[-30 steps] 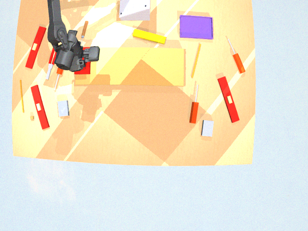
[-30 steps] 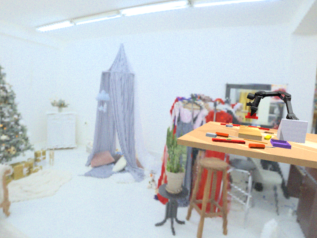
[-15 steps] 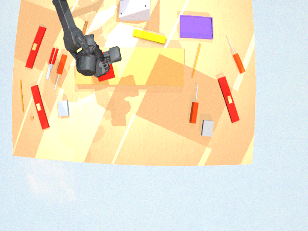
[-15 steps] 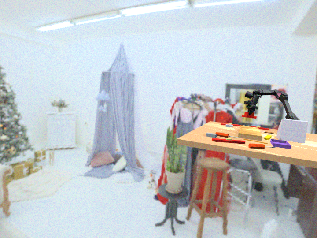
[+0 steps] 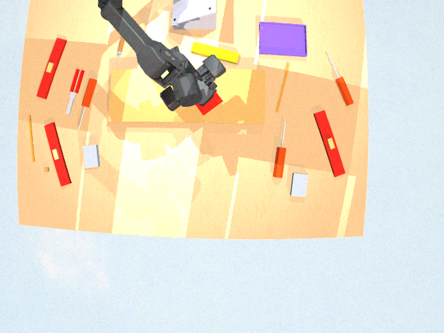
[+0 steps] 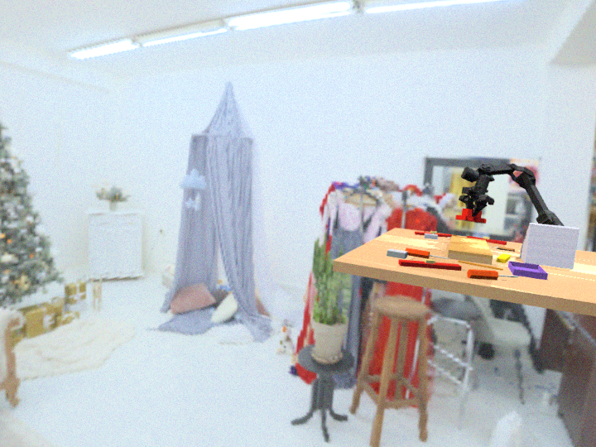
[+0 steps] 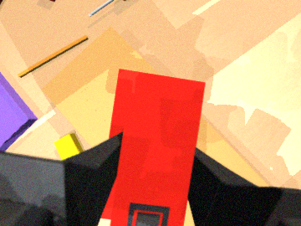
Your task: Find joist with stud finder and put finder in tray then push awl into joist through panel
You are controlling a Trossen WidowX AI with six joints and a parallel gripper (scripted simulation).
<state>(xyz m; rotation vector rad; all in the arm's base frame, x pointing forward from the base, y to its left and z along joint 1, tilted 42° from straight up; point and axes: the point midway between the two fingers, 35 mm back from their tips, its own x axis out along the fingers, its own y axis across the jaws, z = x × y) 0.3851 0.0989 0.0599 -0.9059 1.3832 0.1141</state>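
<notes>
My gripper (image 6: 475, 210) (image 7: 153, 141) is shut on the red stud finder (image 5: 209, 104) (image 6: 468, 215) (image 7: 160, 110), held in the air above the floor panel (image 5: 244, 111) (image 6: 469, 255) (image 7: 84, 110), right of its middle in the top view. The stud finder is clear of the panel in the exterior view. The arm hides part of the panel from above. The purple tray (image 5: 283, 39) (image 6: 527, 270) (image 7: 10, 115) is empty, beyond the panel's upper right corner. The awl (image 5: 120, 45), with a brown handle, lies beyond the panel's upper left corner. No joist shows.
A yellow bar (image 5: 215, 52) (image 7: 68, 146) lies between panel and robot base (image 5: 196, 7). A pencil-like stick (image 5: 282, 87) (image 7: 53, 56) and screwdrivers (image 5: 279, 162) (image 5: 345, 90) lie right. Red levels (image 5: 329, 143) (image 5: 44, 85), grey blocks (image 5: 299, 184) (image 5: 90, 156) and another screwdriver (image 5: 89, 92) lie around.
</notes>
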